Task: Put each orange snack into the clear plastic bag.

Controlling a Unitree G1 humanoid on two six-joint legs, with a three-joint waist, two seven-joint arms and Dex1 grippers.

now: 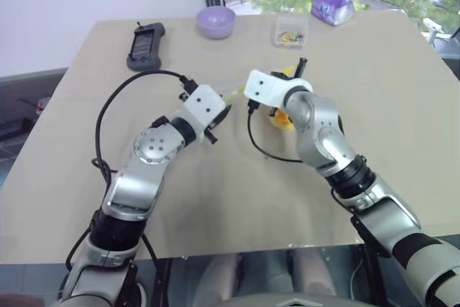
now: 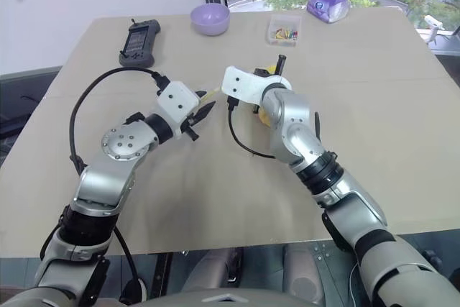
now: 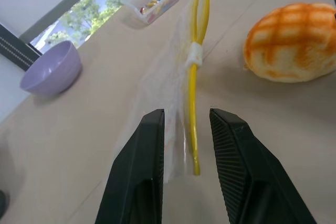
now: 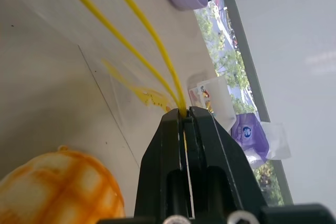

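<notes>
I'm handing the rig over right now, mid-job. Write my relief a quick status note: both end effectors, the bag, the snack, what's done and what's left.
Right end effector: shut on the yellow zip strip at one end of the crinkly clear plastic bag, holding it off the beige table.
Left end effector: fingers apart around the strip's other end, not yet closed.
Round orange grid-topped snack: on the table beside the bag, outside it.
Done: one end gripped.
Left: grip the other end, open the mouth, bag the snack.

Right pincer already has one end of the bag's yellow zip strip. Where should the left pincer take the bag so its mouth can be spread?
Probably the near end of the yellow strip of the clear plastic bag, opposite the right pincer, which is shut on its far end. The strip runs straight out between the left pincer's open fingers, so coming in along its length and closing on one lip there looks simplest.
</notes>
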